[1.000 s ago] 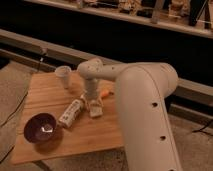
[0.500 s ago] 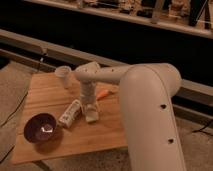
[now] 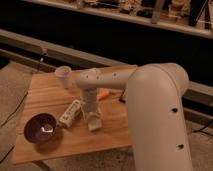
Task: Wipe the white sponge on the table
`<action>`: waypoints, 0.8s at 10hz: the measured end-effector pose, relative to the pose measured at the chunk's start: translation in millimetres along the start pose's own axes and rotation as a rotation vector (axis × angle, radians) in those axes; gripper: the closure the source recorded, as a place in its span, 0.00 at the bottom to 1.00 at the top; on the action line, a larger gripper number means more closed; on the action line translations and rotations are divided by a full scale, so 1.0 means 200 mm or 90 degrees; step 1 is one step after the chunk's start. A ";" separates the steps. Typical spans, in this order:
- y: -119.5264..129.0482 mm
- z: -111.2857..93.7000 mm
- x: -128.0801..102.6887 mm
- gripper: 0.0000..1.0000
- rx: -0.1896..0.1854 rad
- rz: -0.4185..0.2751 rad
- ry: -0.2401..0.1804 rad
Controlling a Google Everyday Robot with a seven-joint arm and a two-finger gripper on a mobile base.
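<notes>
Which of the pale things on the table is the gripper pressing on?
The white sponge, right under the gripper. The carton-like bottle lies beside it to the left; the translucent cup stands farther back.

the claw [image 3: 93,119] is pressed shut on the sponge [image 3: 94,122]; bottle [image 3: 70,113] just left, bowl [image 3: 41,128] beyond; bare tabletop [image 3: 114,127] right.

Table [image 3: 50,95] – matt grained wood; end effector [image 3: 93,120] on soft matt white sponge [image 3: 94,124]; bowl [image 3: 41,128] – glossy.
</notes>
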 end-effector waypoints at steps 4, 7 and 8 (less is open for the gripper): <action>-0.15 0.02 0.14 1.00 0.011 0.049 0.024; -0.33 -0.01 0.14 1.00 0.021 0.106 0.019; -0.40 -0.03 0.12 1.00 0.027 0.123 0.016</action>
